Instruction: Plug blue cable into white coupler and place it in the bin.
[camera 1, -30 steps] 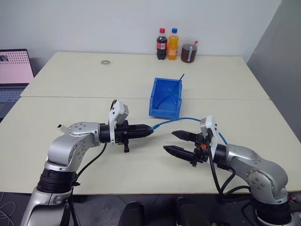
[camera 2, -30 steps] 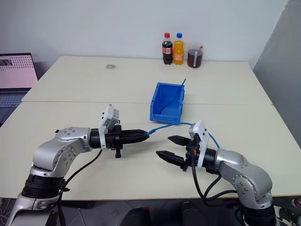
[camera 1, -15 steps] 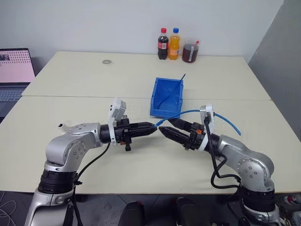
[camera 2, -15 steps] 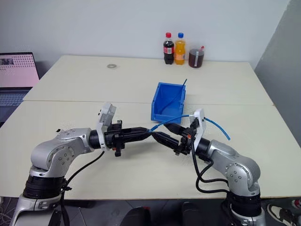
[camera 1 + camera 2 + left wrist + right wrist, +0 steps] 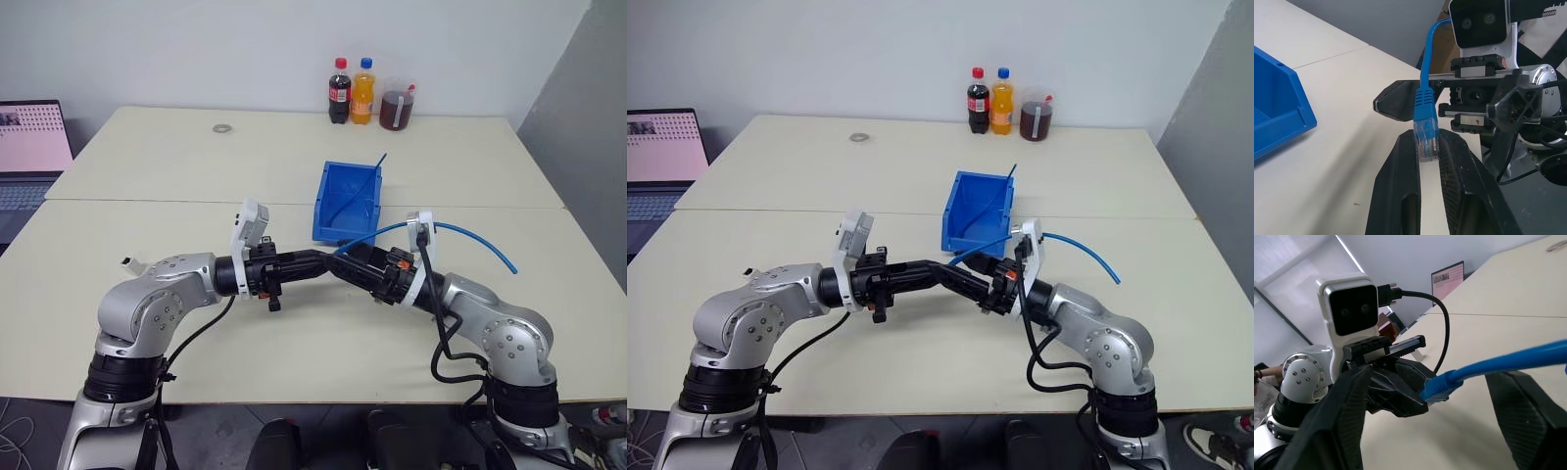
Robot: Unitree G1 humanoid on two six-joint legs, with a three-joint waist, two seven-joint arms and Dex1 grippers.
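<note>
The left gripper (image 5: 318,264) is closed on the clear plug of the cable (image 5: 1424,105), which is pinched between its two fingers (image 5: 1400,186) above the near table (image 5: 294,343). The right gripper (image 5: 348,269) is met tip to tip with the left; its fingers (image 5: 1347,406) are spread wide on either side of the cable boot, and no contact with the cable is seen. From the plug, the cable is arched up over the right wrist and is ended free in the air to the right. The coupler cannot be made out. Just beyond the grippers, the bin (image 5: 323,211) is set on the table, with a dark thin cable (image 5: 358,186) lying in it. At the far edge, two bottles (image 5: 349,91) and a jar (image 5: 395,108) are stood. A laptop (image 5: 29,147) is placed far left.
</note>
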